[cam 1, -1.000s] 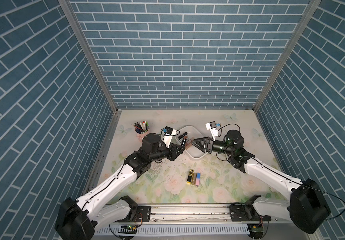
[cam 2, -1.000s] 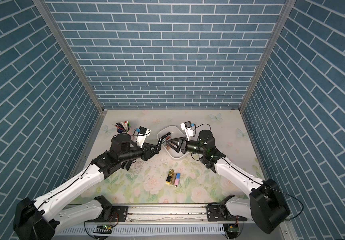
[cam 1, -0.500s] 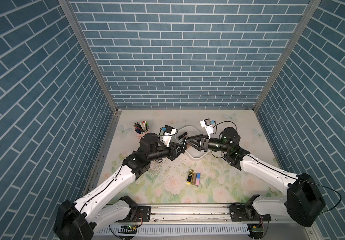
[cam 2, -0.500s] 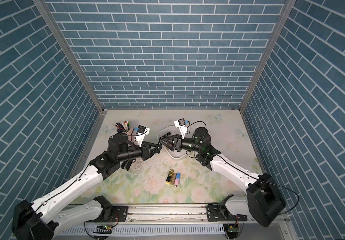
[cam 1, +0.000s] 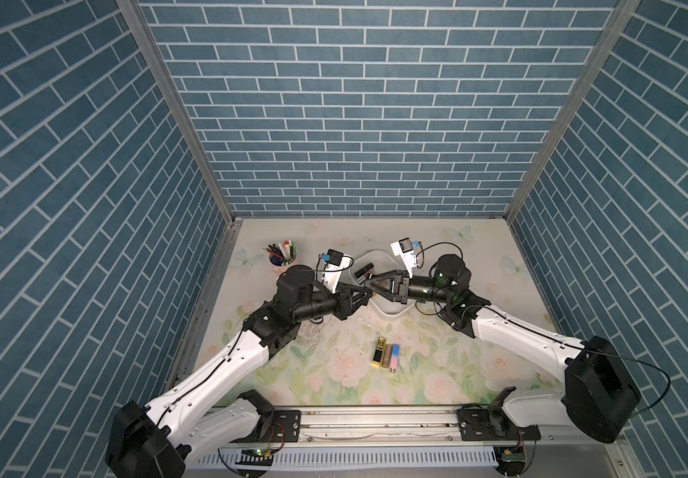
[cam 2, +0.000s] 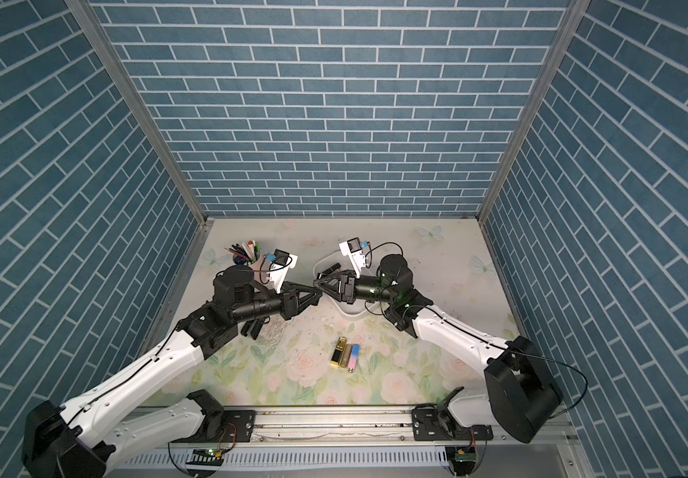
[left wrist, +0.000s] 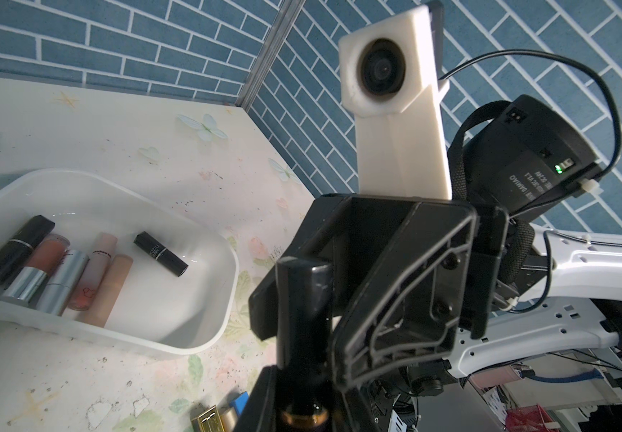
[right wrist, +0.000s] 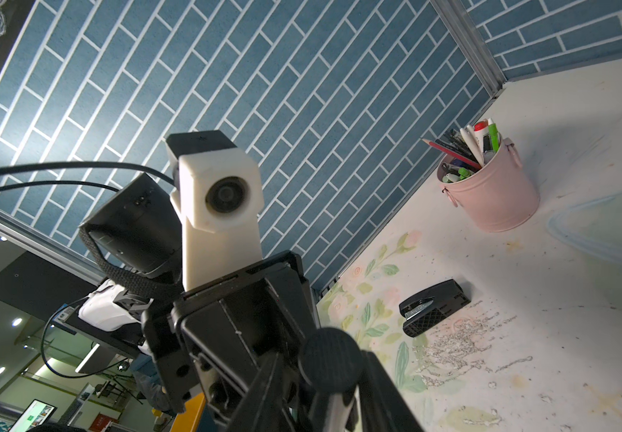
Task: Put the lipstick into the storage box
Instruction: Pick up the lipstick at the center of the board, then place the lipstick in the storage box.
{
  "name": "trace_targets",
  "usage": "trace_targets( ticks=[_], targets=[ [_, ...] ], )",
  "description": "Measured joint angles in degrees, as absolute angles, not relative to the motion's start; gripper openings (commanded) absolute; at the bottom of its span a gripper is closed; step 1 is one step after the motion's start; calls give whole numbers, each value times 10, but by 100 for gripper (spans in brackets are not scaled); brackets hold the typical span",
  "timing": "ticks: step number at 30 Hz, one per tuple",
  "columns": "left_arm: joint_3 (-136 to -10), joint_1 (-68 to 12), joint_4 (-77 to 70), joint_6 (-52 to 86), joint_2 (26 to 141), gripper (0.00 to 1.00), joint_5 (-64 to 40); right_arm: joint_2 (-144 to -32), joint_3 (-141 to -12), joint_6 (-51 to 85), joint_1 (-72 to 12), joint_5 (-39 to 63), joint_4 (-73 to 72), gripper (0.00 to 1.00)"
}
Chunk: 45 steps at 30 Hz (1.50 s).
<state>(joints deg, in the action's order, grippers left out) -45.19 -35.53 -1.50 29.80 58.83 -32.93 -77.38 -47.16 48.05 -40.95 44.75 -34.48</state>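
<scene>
Okay, the lipstick [left wrist: 302,299], a black tube with a gold band, was pinched at its banded end by my left gripper [cam 1: 365,294]. My right gripper [cam 1: 372,284] sat tip to tip with the left one, and my right fingers [left wrist: 395,291] were closing on both sides of the tube's other end. The tube hung in the air by the left rim of the storage box [left wrist: 174,306], not inside it. Several other tubes [left wrist: 88,276] lay in the box. A gold tube [cam 1: 379,351] and a pink-blue tube [cam 1: 394,358] lay touching on the mat, nearer and well apart from my fingers.
</scene>
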Motion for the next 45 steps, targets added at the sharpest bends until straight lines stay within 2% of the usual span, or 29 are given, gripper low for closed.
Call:
trace_targets(
  ticks=[1, 3, 7, 8, 10, 13, 20, 29, 45],
  targets=[
    [-452, -355, -16, 296, 587, 14, -329, -775, -472, 485, -409, 448, -346, 18],
    [-451, -355, -16, 295, 587, 18, -329, -776, -472, 493, -410, 448, -348, 13],
    [-451, -355, -15, 292, 587, 34, -327, -777, -472, 493, -410, 448, -350, 10],
    [-451, -355, -14, 291, 587, 41, -326, -777, -472, 492, -410, 448, -350, 10],
    [-451, -355, -9, 290, 587, 67, -322, -776, -472, 492, -411, 448, -351, 10],
    [-452, -355, 0, 284, 587, 100, -312, -776, -473, 491, -411, 443, -346, 11],
    [-461, -355, 41, 267, 567, 100, -271, -776, -522, 476, -399, 361, -225, 11],
    [-463, -355, 116, 242, 546, 100, -171, -799, -489, 506, -293, 245, -120, 11],
    [-430, -364, 147, 222, 576, 100, -137, -988, -513, 535, -288, 213, -118, 12]
  ],
)
